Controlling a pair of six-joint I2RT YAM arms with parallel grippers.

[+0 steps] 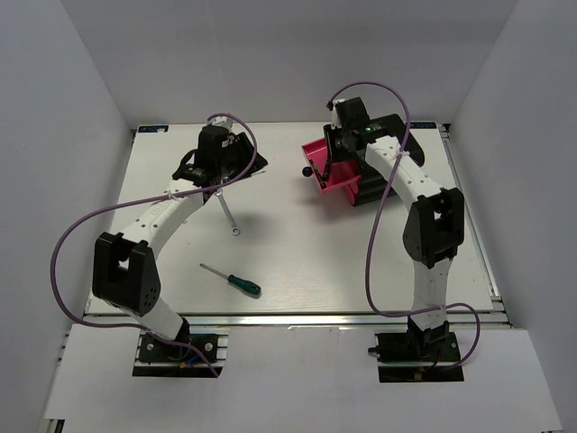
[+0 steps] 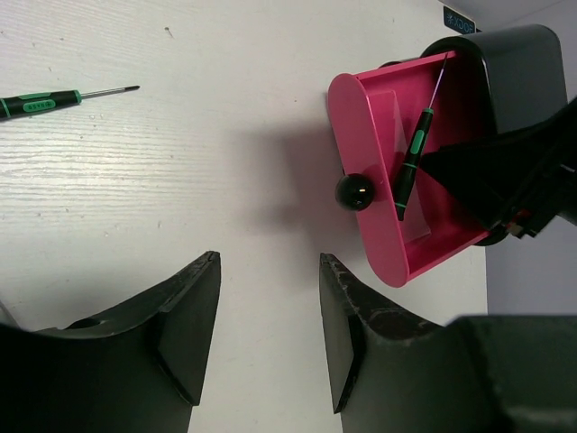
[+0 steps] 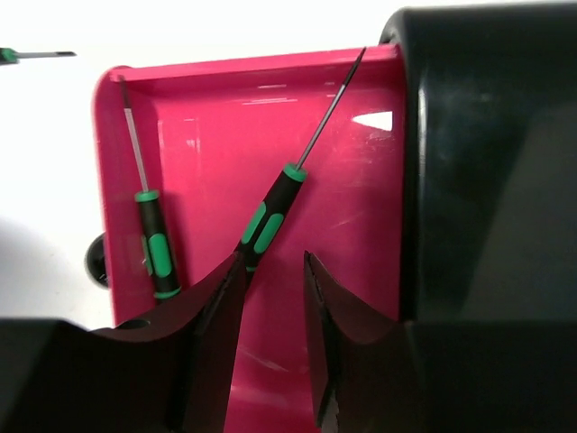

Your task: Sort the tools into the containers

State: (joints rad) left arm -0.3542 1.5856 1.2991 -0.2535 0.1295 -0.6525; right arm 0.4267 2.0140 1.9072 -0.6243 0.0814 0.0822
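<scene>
- The left gripper [image 2: 269, 271] fills the bottom edge, its two dark fingers [image 2: 185, 316] spread apart with nothing between them, bare white table [image 2: 180, 198] showing in the gap.
- A black-and-green precision screwdriver [image 2: 54, 99] lies on the table at the upper left, well apart from the gripper.
- A pink drawer [image 2: 361, 117] stands pulled out of the black cabinet [image 2: 523, 63], its round black knob [image 2: 356, 192] facing the table.
- A second precision screwdriver [image 2: 413, 162] lies in the drawer, tip at the far corner.
- The right arm [image 2: 505, 171] reaches over the drawer.

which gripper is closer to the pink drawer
Right. The right gripper hangs directly over the pink drawer; the left gripper is off to its side over the table.
</scene>
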